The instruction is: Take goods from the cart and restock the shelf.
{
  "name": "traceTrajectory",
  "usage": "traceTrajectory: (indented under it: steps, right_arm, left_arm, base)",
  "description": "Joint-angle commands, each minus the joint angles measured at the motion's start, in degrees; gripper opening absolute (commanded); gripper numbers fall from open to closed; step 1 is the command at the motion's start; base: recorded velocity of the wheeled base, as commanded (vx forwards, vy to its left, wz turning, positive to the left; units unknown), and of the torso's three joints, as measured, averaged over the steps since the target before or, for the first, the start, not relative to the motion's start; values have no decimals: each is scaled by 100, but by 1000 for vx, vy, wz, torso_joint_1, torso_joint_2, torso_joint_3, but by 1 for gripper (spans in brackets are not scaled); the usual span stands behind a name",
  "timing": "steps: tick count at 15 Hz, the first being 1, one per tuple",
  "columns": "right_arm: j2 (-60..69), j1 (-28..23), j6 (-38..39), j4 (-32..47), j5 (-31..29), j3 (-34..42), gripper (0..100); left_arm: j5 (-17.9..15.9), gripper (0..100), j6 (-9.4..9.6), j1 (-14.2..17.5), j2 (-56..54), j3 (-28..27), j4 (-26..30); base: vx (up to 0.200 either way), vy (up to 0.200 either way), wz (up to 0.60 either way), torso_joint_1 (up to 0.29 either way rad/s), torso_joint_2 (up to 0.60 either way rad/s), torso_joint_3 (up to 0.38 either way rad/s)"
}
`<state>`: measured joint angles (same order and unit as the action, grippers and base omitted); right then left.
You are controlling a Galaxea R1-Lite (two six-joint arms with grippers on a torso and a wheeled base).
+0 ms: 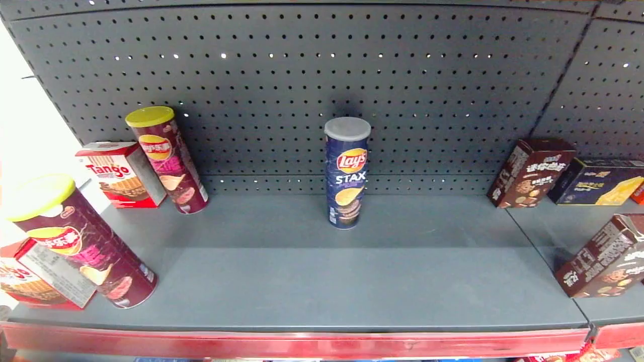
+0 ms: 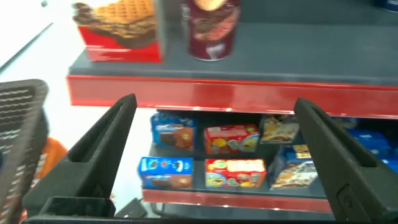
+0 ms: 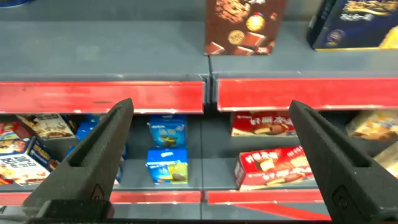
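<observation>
Wide open and empty, the left tool (image 2: 214, 102) and right tool (image 3: 211, 104) are held low before the shelf (image 1: 312, 281), probably readied for goods to join the upright blue can (image 1: 347, 173).

The chip can (image 1: 347, 176) is dark blue with a grey lid, the shelf (image 1: 302, 281) grey, red-edged.

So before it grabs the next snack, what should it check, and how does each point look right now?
1. Left end effector open and empty: ok.
2. Right end effector open and empty: ok.
3. Blue can standing upright on the shelf: ok.
4. Bare shelf space either side of that can: ok.
5. Goods left in the mesh basket: cannot tell.
</observation>
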<state>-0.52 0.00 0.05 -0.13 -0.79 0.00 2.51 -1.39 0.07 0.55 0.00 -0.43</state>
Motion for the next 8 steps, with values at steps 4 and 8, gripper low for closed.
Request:
traceTrajectory:
  steps: [4,8]
  right_arm:
    - [-9,0,-5,-4,0,0,100]
    - [-9,0,4,-4,0,0,100]
  left_arm:
    - [4,100,-2,1,7,0,-1]
    - [4,100,7,1,7,0,-1]
  base:
    - [0,0,600,7,5,0]
    - [0,0,600,2,5,4]
